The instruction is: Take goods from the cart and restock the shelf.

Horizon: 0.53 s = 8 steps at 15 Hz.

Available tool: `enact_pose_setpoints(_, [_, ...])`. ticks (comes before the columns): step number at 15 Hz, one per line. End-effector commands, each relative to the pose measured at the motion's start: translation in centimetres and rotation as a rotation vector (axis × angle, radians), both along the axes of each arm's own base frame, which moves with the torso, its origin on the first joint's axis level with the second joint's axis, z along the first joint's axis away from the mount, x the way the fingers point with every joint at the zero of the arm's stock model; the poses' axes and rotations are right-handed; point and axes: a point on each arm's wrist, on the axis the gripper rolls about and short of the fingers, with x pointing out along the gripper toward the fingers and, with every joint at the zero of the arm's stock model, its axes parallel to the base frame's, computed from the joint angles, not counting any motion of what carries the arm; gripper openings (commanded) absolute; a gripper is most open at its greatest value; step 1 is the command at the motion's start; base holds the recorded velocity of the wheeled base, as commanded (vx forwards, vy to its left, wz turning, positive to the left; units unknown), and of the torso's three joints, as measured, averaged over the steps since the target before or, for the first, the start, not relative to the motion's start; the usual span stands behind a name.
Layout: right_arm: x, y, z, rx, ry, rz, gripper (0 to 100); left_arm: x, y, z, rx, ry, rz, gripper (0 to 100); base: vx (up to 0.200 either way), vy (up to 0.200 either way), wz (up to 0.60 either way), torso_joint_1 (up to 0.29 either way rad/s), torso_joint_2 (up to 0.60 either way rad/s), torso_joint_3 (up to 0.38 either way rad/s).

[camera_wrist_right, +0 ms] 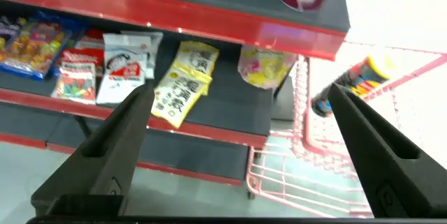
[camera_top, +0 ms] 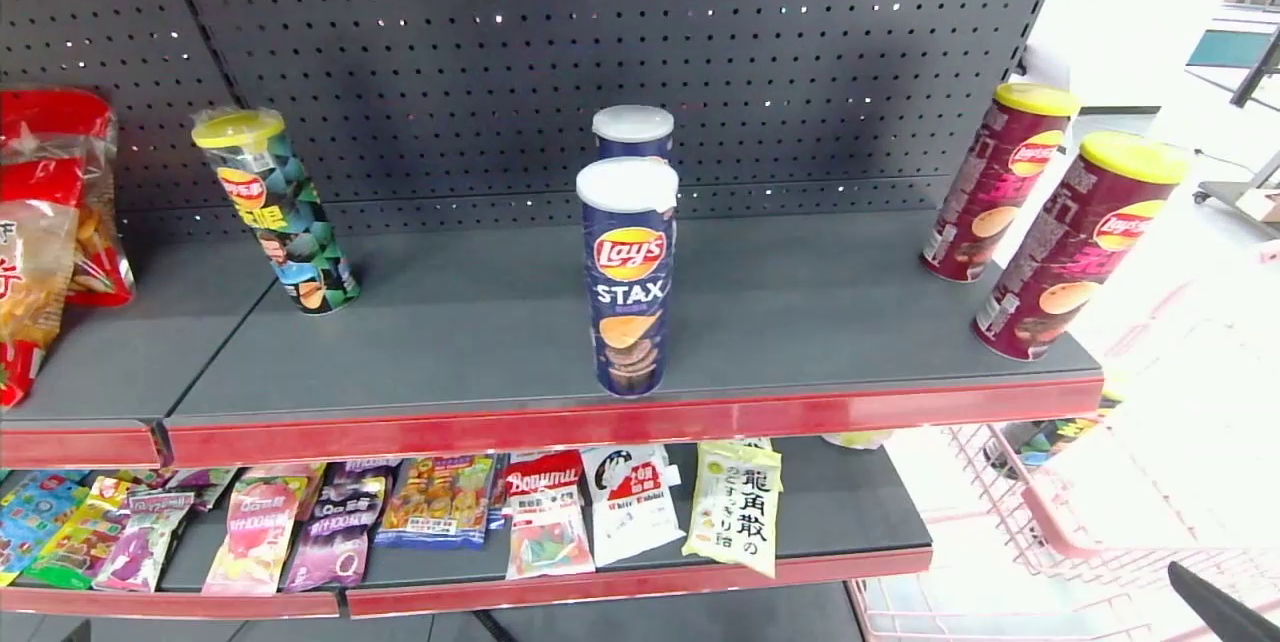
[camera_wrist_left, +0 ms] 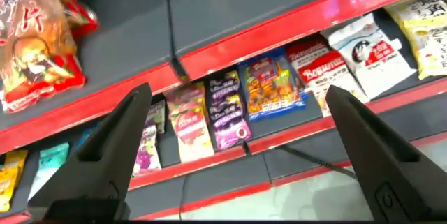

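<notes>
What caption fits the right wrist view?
Open right hand hovers before the lower shelf; a chip can lies in the pink cart.

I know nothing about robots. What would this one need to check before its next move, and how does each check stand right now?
1. Left gripper open and empty: ok.
2. Right gripper open and empty: ok.
3. Something left to fetch: ok, a can lies in the pink cart.
4. Room on the top shelf: ok, there is bare board between the blue cans and the maroon cans.
5. Cans already shelved standing upright: ok.
6. Free way down to the can in the cart: ok, nothing lies over it.
</notes>
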Motion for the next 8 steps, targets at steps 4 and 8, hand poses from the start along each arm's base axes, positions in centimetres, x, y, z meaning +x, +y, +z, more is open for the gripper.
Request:
enact_pose_setpoints(4, [0.06,-0.02,-0.09,-0.038,0.002,0.0,100,-0.12,0.05,0.15,0.023,-0.013,-0.005,100,0.0,-0.2,0.0,0.001,0.0,0.005])
enact_pose_setpoints(8, [0.33,0.02,-0.1,-0.044,0.023,0.002,100,-0.11,0.05,0.58,0.034,-0.024,-0.006,100,0.0,-0.2,0.0,0.005,0.0,0.004])
